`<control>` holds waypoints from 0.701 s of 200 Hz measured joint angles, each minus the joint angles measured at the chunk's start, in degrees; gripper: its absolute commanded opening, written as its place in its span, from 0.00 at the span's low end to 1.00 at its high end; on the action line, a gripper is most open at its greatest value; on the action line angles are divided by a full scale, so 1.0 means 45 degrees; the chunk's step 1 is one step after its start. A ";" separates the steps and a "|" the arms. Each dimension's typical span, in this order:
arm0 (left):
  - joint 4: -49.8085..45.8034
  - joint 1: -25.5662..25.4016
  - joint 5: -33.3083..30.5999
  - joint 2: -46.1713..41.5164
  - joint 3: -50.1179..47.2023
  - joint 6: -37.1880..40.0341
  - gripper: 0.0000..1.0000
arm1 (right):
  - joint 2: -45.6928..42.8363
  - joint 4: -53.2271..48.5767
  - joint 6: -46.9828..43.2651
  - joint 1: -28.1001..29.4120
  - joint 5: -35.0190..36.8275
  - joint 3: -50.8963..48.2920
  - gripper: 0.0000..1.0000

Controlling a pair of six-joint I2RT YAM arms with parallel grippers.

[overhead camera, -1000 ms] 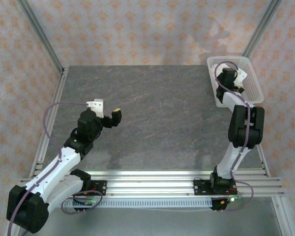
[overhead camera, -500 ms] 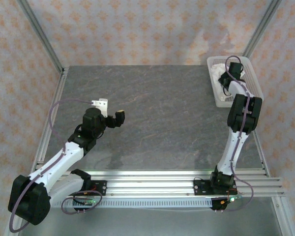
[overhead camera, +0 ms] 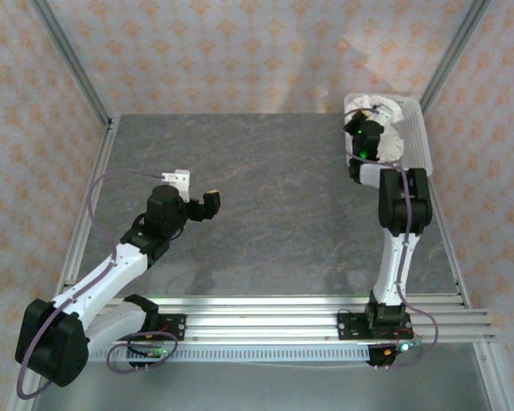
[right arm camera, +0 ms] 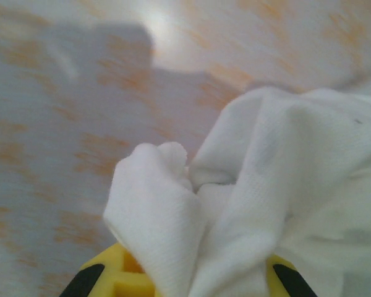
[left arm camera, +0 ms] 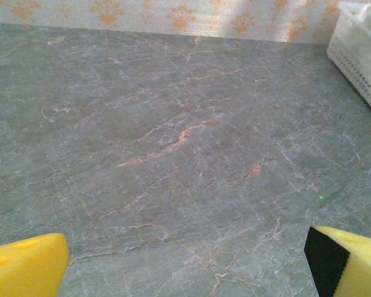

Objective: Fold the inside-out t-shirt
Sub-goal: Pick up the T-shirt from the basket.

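Observation:
The inside-out t-shirt [right arm camera: 284, 161] is a bunched mass of white cloth, and a thick fold of it is clamped between the yellow fingers of my right gripper [right arm camera: 191, 278], which is shut on it. From above, the right gripper [overhead camera: 373, 116] is raised at the back right corner, with the t-shirt [overhead camera: 391, 137] hanging from it into the white mesh basket [overhead camera: 415, 141]. My left gripper [overhead camera: 201, 202] hovers open over the left middle of the table. Its yellow fingertips [left arm camera: 25, 269] stand wide apart with only bare tabletop between them.
The grey marbled table [overhead camera: 274, 214] stretches between the two arms. The basket [left arm camera: 362, 49] is at the far right in the left wrist view. Patterned walls and metal frame posts [overhead camera: 68, 60] close in the back and sides.
The right gripper has shut on the t-shirt inside the basket and drawn it up and to the left; the basket has shifted with it. The left gripper edged slightly to the right.

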 measured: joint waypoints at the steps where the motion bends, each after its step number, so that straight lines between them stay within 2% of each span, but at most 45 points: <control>1: 0.0000 0.0000 0.0005 0.0000 0.0000 0.0005 1.00 | -0.0010 0.0121 -0.0039 0.0058 0.0029 -0.0019 0.00; 32: 0.0010 0.0000 0.0136 0.0010 0.0000 0.0015 1.00 | -0.0189 0.2404 -0.0690 0.0529 0.0384 -0.0510 0.00; 57: 0.0068 0.0000 0.0160 0.0024 -0.0005 0.0044 1.00 | -0.0180 0.3555 -0.1831 0.0782 -0.0408 -0.0685 0.00; 81: 0.0209 0.0000 0.0185 0.0151 -0.0005 0.0044 1.00 | -0.0291 0.4148 -0.3361 0.2035 -0.0996 -0.0690 0.00; 117: 0.0243 0.0000 0.0233 0.0311 -0.0005 0.0019 1.00 | -0.1292 0.4027 -0.5387 0.4828 -0.1282 -0.0588 0.00; 140: 0.0141 -0.0019 0.0233 0.0049 -0.0005 -0.0087 1.00 | -0.3007 0.1802 -0.5702 0.5736 -0.2492 -0.0039 0.00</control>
